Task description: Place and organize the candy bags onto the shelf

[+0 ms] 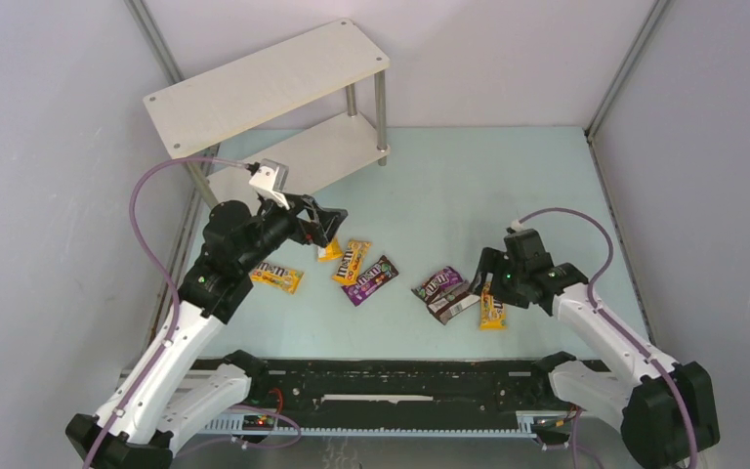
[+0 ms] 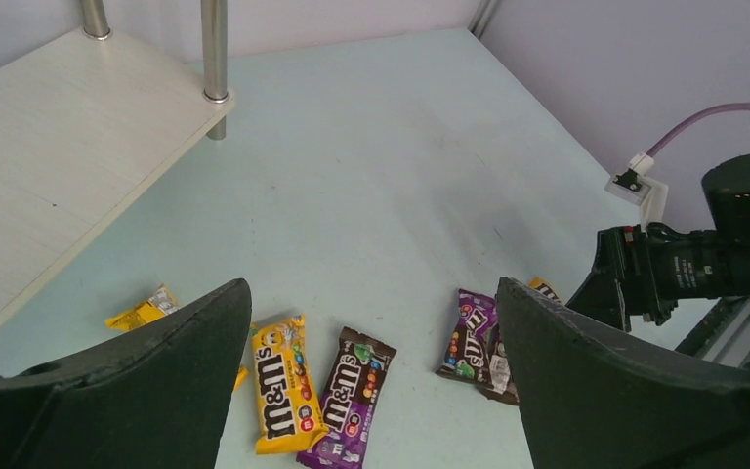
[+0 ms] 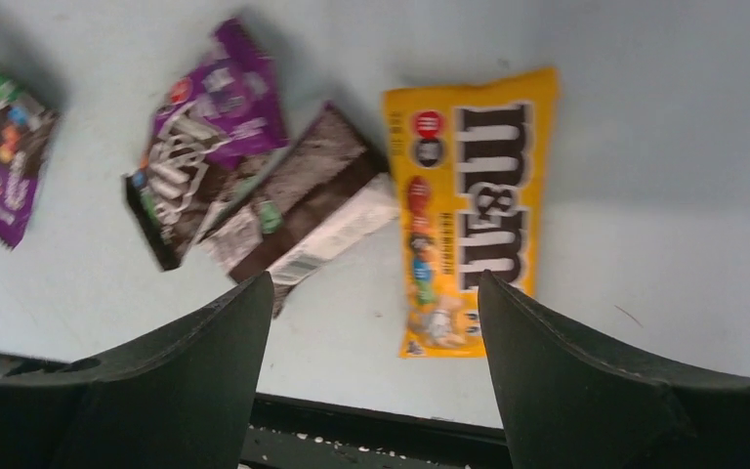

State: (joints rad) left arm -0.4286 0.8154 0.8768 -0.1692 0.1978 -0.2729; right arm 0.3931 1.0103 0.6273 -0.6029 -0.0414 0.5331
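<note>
Candy bags all lie on the table, none on the shelf; pick step: right gripper spread, empty, over yellow bag, probably its target (blurry), needs lowering, closing; left gripper spread, empty.

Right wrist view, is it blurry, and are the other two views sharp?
Right wrist view: smeared, worst on the purple bag, the yellow bag print soft. Left wrist view: sharp, lettering on the yellow packet readable. Top view: sharp, evenly lit.
</note>
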